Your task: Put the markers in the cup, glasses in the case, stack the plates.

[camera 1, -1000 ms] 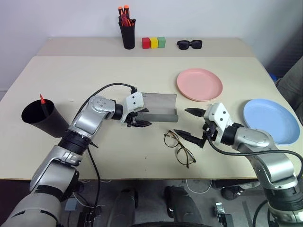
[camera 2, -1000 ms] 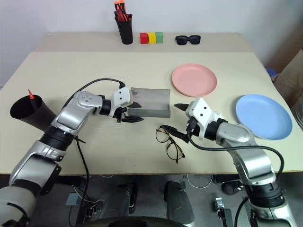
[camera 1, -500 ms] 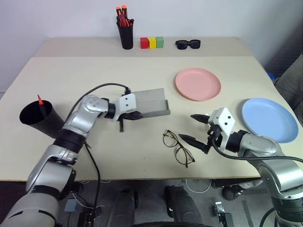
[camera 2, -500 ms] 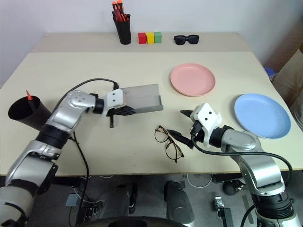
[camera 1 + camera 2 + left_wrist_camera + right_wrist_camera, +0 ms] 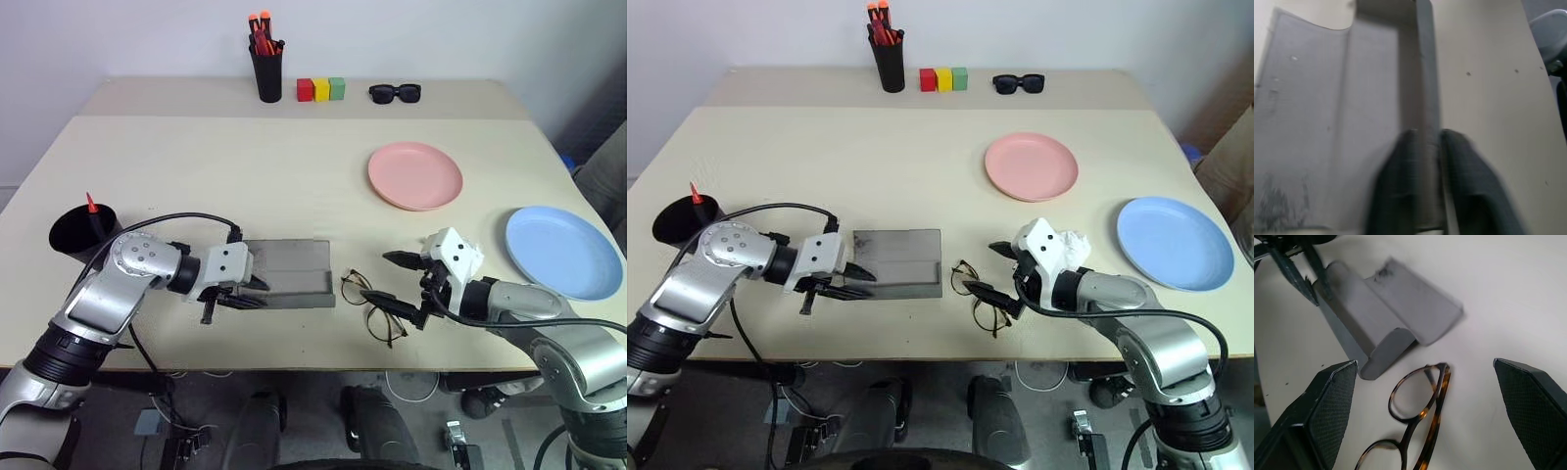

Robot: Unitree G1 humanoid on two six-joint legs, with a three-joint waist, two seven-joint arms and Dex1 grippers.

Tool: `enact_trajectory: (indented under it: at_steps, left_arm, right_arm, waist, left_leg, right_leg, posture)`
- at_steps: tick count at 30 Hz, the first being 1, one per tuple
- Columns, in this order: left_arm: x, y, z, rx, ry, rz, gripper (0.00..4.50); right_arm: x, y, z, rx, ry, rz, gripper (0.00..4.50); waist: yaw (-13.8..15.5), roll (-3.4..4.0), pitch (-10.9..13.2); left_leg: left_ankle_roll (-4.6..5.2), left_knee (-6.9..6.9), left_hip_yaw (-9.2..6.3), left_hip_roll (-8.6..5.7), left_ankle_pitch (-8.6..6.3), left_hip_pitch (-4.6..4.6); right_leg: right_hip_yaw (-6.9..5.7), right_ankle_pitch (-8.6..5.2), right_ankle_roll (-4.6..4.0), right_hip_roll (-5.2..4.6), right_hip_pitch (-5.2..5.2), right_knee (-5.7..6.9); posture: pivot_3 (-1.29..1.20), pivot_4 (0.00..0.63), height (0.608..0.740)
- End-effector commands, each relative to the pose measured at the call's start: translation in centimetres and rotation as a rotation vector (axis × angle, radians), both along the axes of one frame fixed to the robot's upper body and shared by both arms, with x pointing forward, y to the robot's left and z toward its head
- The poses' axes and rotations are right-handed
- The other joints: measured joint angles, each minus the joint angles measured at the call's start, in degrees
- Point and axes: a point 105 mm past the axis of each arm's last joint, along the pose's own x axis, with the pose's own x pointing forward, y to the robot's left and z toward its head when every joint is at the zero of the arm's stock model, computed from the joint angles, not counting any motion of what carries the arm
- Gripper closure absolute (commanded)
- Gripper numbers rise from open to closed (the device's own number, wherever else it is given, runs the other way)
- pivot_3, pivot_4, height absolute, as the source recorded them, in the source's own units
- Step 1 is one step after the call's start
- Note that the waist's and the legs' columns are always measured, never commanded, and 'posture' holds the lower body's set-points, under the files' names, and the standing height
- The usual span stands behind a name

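The grey case (image 5: pixel 289 272) lies open near the table's front edge, and my left gripper (image 5: pixel 235 294) is shut on its side wall (image 5: pixel 1425 98). The tortoiseshell-frame glasses (image 5: pixel 377 308) lie just right of the case. My right gripper (image 5: pixel 380 277) hovers over them, open, with one finger (image 5: pixel 1327 406) on each side of the frame (image 5: pixel 1418 426). The wide black cup (image 5: pixel 78 233) stands at the left edge with a red marker (image 5: pixel 90 204) in it. The pink plate (image 5: pixel 414 174) and the blue plate (image 5: pixel 563 250) lie apart on the right.
At the table's back stand a tall black pen cup (image 5: pixel 266 73) with orange-capped pens, three coloured blocks (image 5: pixel 321 89) and black sunglasses (image 5: pixel 395 93). A black cable (image 5: pixel 186 217) loops over my left arm.
My left gripper has pulled the case back toward the front edge and to the left. The right gripper has rolled a little and stays open over the glasses.
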Motion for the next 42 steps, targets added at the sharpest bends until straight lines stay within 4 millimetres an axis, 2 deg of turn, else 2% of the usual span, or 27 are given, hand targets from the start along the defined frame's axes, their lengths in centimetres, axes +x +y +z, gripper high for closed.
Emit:
enact_trajectory:
  at_steps: [1,2,6,10,16,19,22,26,33,37,40,42]
  left_arm:
    - [0.9,-0.5,1.2,-0.027,-0.139,0.001,1.55]
    - [1.2,-0.6,1.5,-0.042,-0.16,0.013,1.09]
    - [1.2,-1.6,3.2,-0.189,-0.166,0.056,1.09]
    - [-0.9,-1.6,2.5,-0.218,-0.138,0.036,1.09]
    - [-3.1,-0.9,1.5,-0.219,-0.095,0.077,1.09]
    - [-3.9,-0.8,1.5,-0.236,-0.077,0.104,1.06]
    - [-4.5,-0.7,1.2,-0.239,-0.062,0.125,1.06]
    - [-4.6,-0.6,1.0,-0.238,-0.052,0.151,1.06]
    - [-4.3,-0.2,1.0,-0.248,-0.059,0.202,1.06]
    - [-4.2,0.7,1.2,-0.278,-0.064,0.287,1.06]
    - [-3.9,2.4,1.3,-0.34,-0.076,0.411,1.06]
    - [-3.9,3.2,1.2,-0.393,-0.069,0.488,1.06]
  right_arm:
    - [0.0,-0.3,0.4,-0.029,0.011,-0.001,0.0]
    - [-0.1,-0.4,0.4,-0.032,0.021,-0.001,0.0]
    - [-0.4,-0.8,-0.3,-0.071,0.075,-0.009,0.0]
    - [-0.7,-0.8,-1.4,-0.116,0.12,-0.011,0.0]
    - [-0.7,0.0,-1.8,-0.098,0.142,-0.012,0.0]
    - [-0.1,-0.1,-1.9,-0.083,0.164,-0.05,0.84]
    - [0.0,-0.3,-2.4,-0.105,0.194,-0.064,2.24]
    - [-0.4,-0.3,-2.6,-0.119,0.22,-0.048,4.39]
    - [-0.3,-0.4,-1.6,-0.154,0.153,-0.029,4.46]
    - [0.2,0.0,0.4,-0.189,0.028,0.012,4.46]
    - [0.4,1.8,3.3,-0.172,-0.093,0.092,4.46]
    - [0.4,3.0,4.3,-0.175,-0.143,0.142,4.46]
  waist:
    - [0.01,0.0,0.0]
    - [0.02,0.0,0.0]
    - [0.01,0.0,0.0]
    - [-0.38,0.01,-0.01]
    - [-0.17,0.02,0.0]
    - [-0.08,0.02,0.0]
    - [0.01,0.02,0.0]
    - [-0.04,0.02,0.0]
    - [-0.04,0.01,0.0]
    - [-0.12,0.02,0.0]
    - [-0.48,0.07,0.02]
    - [-0.37,0.07,0.02]
  left_leg:
    - [0.0,0.0,0.0,0.0,0.0,0.0]
    - [0.0,0.0,0.0,0.0,0.0,0.0]
    - [0.01,0.01,0.0,0.0,0.0,-0.01]
    - [0.06,-0.01,0.06,0.0,-0.03,0.02]
    - [0.11,0.01,0.07,0.04,-0.06,0.02]
    - [0.11,0.02,0.07,0.05,-0.06,0.02]
    - [0.11,0.02,0.08,0.05,-0.06,0.02]
    - [0.11,0.01,0.09,0.04,-0.06,0.02]
    - [0.11,0.02,0.11,0.04,-0.06,0.03]
    - [0.11,0.02,0.13,0.04,-0.06,0.03]
    - [0.11,-0.01,0.2,0.11,-0.06,0.02]
    - [0.11,-0.03,0.21,0.14,-0.06,0.02]
  right_leg:
    - [0.0,0.0,0.0,0.01,0.0,0.0]
    - [0.0,0.0,0.0,0.01,0.0,0.0]
    - [0.0,0.01,0.01,0.01,0.0,0.01]
    - [0.01,0.01,0.02,0.0,-0.01,0.0]
    - [0.02,0.0,0.01,0.02,-0.02,0.02]
    - [0.02,0.0,0.0,-0.01,-0.01,0.0]
    - [0.02,0.0,0.0,-0.03,-0.01,-0.01]
    - [0.02,-0.01,0.0,-0.02,-0.02,-0.01]
    - [0.02,-0.01,-0.01,-0.01,-0.01,-0.01]
    - [0.02,-0.01,-0.01,-0.02,-0.02,-0.02]
    - [0.05,0.0,-0.02,0.01,-0.11,0.0]
    - [0.06,0.0,-0.03,0.04,-0.16,0.03]
  posture:
    - [0.0,0.15,0.74]
    - [0.0,0.15,0.74]
    - [0.0,0.15,0.74]
    - [0.0,0.15,0.74]
    - [0.0,0.15,0.74]
    - [0.0,0.15,0.74]
    - [0.0,0.15,0.74]
    - [0.0,0.15,0.74]
    - [0.0,0.15,0.74]
    - [0.0,0.15,0.74]
    - [0.0,0.15,0.74]
    - [0.0,0.15,0.74]
